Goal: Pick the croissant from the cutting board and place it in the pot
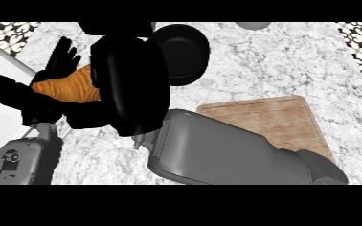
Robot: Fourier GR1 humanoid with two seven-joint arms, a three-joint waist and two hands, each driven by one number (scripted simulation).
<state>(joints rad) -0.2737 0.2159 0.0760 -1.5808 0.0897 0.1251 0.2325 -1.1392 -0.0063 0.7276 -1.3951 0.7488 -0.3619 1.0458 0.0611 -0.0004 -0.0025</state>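
Note:
The orange-brown croissant (71,87) is raised off the counter at the view's left, and my right hand (130,88) is curled round its right and lower sides. My grey right forearm runs up to it from the lower right. The black pot (185,52) stands at the back centre, its left part hidden behind that hand. The wooden cutting board (272,119) lies at the right with nothing on it. My left hand (58,61) stays at the left edge, fingers straight and pointing up, just behind the croissant.
A grey rounded object (252,25) shows at the back edge, right of the pot. The marble counter (283,62) stretches between the pot and the board. A white strip (14,69) borders the counter at the far left.

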